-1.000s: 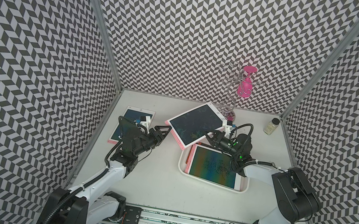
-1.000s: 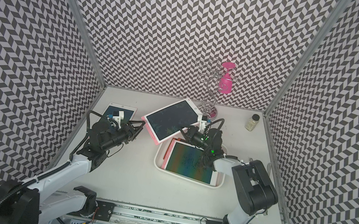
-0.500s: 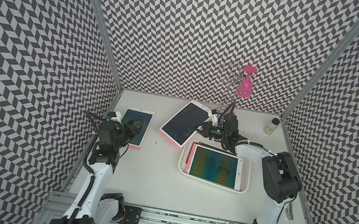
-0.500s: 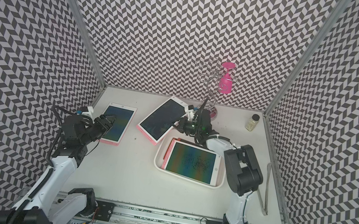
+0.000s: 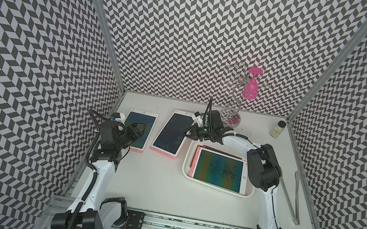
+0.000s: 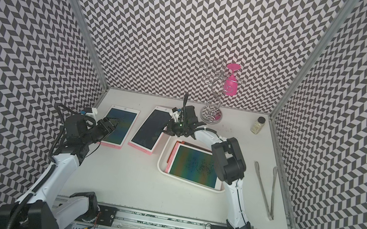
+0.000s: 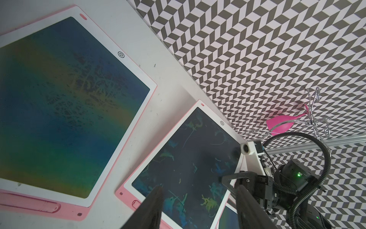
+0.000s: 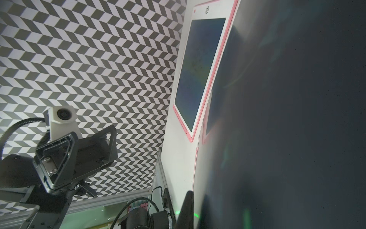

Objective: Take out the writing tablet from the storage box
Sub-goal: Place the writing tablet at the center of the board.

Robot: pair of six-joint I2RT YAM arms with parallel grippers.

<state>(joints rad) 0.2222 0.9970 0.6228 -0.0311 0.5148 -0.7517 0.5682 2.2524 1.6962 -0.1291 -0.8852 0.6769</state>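
Left tool [image 5: 139, 127], jaws apart; right tool [image 5: 191, 133], jaws pinched together; arms outstretched.

lab robot cell: chevron-patterned walls [image 5: 191, 32], white tabletop [image 5: 159, 187], left arm [image 5: 100, 174] and right arm [image 5: 268, 211] on an aluminium rail [image 5: 183, 225]

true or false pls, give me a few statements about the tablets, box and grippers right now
1. Two tablets are outside the box. True: the left tablet and the middle tablet.
2. The box is empty. False: a stack of tablets lies in it.
3. The right gripper is shut on the middle tablet's edge. True.
4. The left gripper is clamped on the left tablet. False: its jaws are apart, over that tablet's screen.
5. The pink glass stands on the table. False: it hangs upside down on the wire rack.
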